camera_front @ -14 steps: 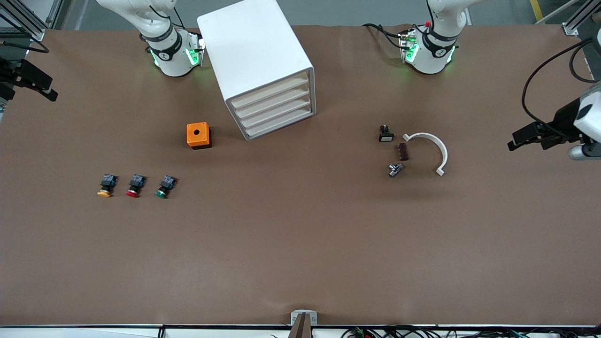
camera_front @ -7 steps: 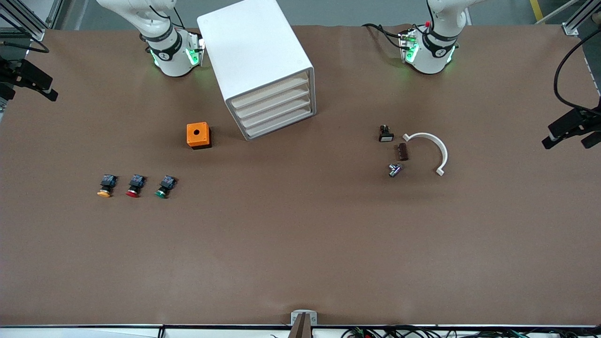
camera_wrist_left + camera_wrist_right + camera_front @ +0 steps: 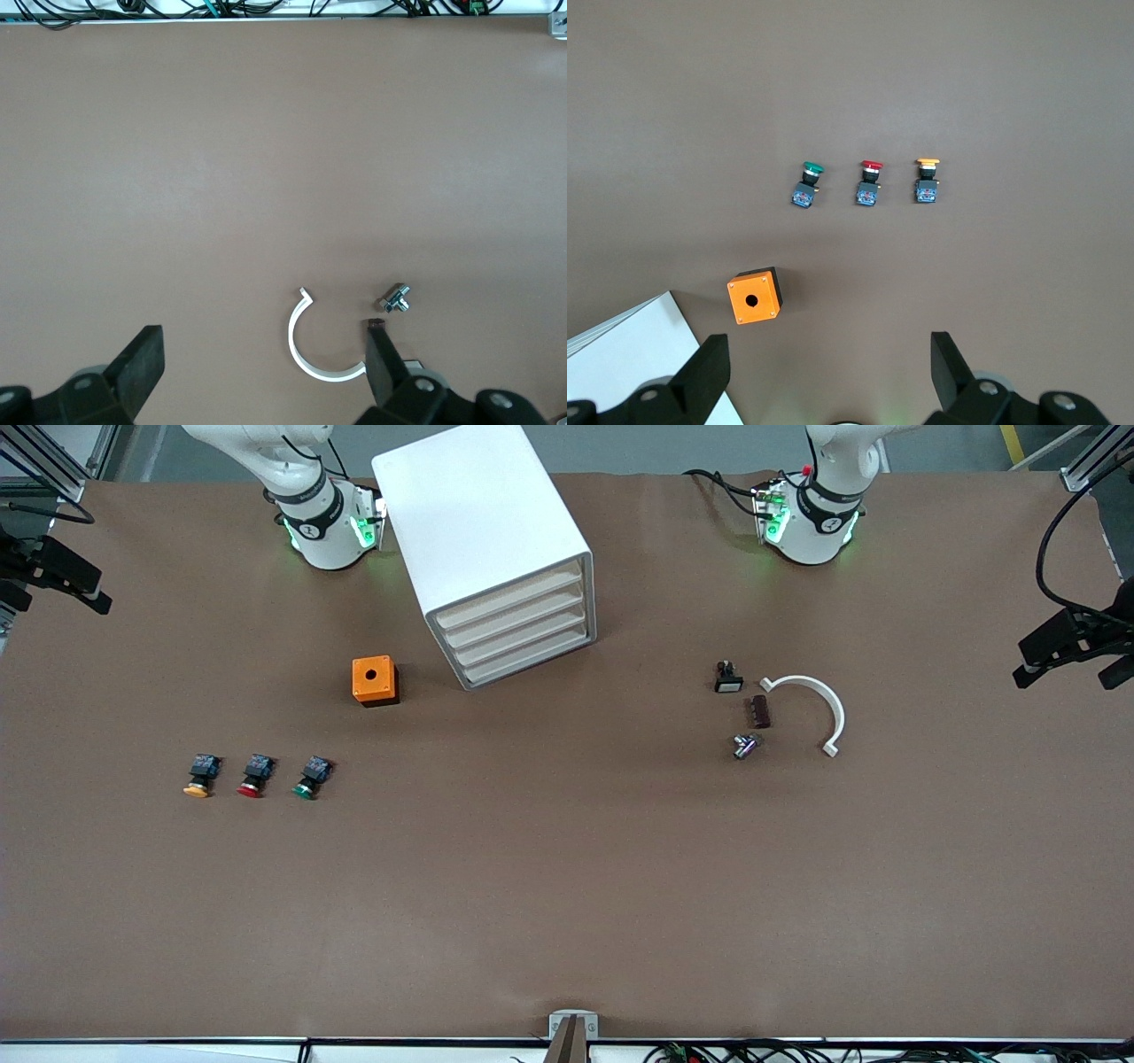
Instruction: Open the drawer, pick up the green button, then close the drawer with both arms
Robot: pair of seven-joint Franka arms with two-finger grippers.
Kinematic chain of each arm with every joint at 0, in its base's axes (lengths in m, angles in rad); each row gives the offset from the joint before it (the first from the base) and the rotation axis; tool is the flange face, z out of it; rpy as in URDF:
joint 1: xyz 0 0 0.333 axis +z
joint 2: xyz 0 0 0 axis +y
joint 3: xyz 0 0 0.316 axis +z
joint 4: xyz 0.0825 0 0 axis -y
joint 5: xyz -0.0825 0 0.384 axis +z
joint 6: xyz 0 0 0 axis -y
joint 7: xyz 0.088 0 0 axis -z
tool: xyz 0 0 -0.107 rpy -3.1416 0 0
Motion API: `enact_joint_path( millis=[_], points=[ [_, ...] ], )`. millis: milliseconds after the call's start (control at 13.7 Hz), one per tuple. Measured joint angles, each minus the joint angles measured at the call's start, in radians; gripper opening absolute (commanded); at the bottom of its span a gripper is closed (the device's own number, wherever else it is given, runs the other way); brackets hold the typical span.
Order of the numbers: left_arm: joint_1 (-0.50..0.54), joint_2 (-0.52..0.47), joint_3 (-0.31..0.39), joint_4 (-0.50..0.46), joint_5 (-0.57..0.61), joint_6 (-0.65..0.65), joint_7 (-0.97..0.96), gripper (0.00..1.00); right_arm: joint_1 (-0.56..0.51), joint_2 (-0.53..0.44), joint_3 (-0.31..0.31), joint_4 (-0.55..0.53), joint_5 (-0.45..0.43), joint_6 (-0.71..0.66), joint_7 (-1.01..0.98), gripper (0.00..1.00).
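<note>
On the worktop (image 3: 567, 903), toward the right arm's end and nearer the front camera than the orange box (image 3: 375, 680), lies the green button (image 3: 310, 777), on its side, at the end of a short row with a red button (image 3: 255, 775) and a yellow button (image 3: 200, 776), each just apart from its neighbour. Between the two bases stands the white drawer cabinet (image 3: 483, 531), with all four drawers (image 3: 518, 633) flush and shut. High over the left arm's end of the worktop hovers the left gripper (image 3: 263, 367), fingers (image 3: 142, 363) spread wide on nothing, looking down on a white curved clip (image 3: 811, 708) and a few small parts beside it. High over the right arm's end hangs the right gripper (image 3: 831, 365), fingers (image 3: 948, 363) likewise wide and holding nothing, with the button row and the orange box below it. Fits two stages alike: green button out on the worktop and drawer shut again, with both arms parked; or drawers shut ahead of any pull, with both arms waiting. Cannot be settled from this moment, nor which drawer is meant. Hence no next move to name beyond this: any reach for the cabinet calls for fingers lined up on a thin drawer lip, and probably one arm to steady the light cabinet against sliding.
</note>
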Motion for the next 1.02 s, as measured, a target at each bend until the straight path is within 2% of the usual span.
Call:
enact_joint_path(
  millis=[219, 292, 730, 1022],
  points=[
    [-0.176, 0.005, 0.187, 0.000, 0.001, -0.003, 0.000, 1.00, 0.000, 0.000, 0.000, 0.000, 0.000, 0.000, 0.000, 1.00],
    [-0.209, 0.008, 0.220, 0.000, 0.001, -0.004, 0.000, 1.00, 0.000, 0.000, 0.000, 0.000, 0.000, 0.000, 0.000, 1.00],
    [-0.224, 0.015, 0.237, 0.000, 0.001, -0.013, 0.000, 1.00, 0.000, 0.000, -0.001, 0.000, 0.000, 0.000, -0.001, 1.00],
    [-0.226, 0.015, 0.236, 0.000, 0.001, -0.066, 0.000, 1.00, 0.000, 0.000, -0.001, 0.000, 0.000, 0.000, -0.001, 1.00]
  ],
)
